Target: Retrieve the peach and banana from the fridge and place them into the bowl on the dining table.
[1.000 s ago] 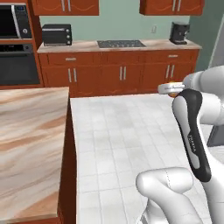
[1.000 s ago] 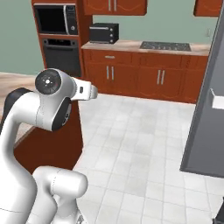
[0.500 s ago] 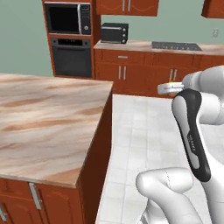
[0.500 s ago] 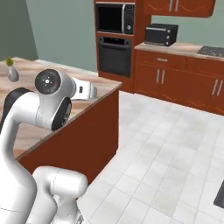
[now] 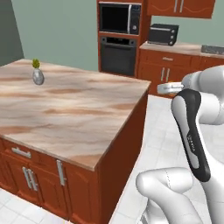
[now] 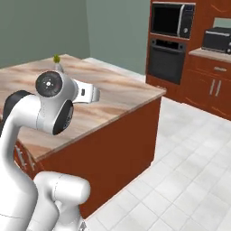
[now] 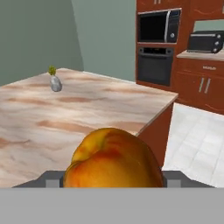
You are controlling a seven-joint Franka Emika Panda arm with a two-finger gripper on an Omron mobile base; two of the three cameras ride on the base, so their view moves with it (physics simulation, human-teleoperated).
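Nearest the hand camera: peach (image 7: 113, 158), orange-red with a yellow upper side, sitting large and central at the bottom of the hand view.
Hand: (image 7: 113, 177) closed around the peach; grey finger parts show just left and right of the fruit, touching its sides.
Arm: white with dark joints, folded upright; it rises at the lower right of the left base view and the lower left of the right base view, beside the near right corner of the island.
Dining table: tabletop (image 5: 74, 109) marbled beige and reddish-brown, on a red-brown cabinet base with bar handles; it lies ahead and to the left of the arm. The peach is held above floor level, in front of the tabletop's near edge, not resting on it.
Vase: (image 5: 38, 76) small, grey, with a green sprig, upright near the far left of the tabletop.
Floor: (image 6: 189, 153) white tiles, to the right of the island.
Far wall: built-in oven (image 5: 119, 57) with microwave (image 5: 120, 18) above it; toaster oven (image 5: 162, 34) on the counter to the right.
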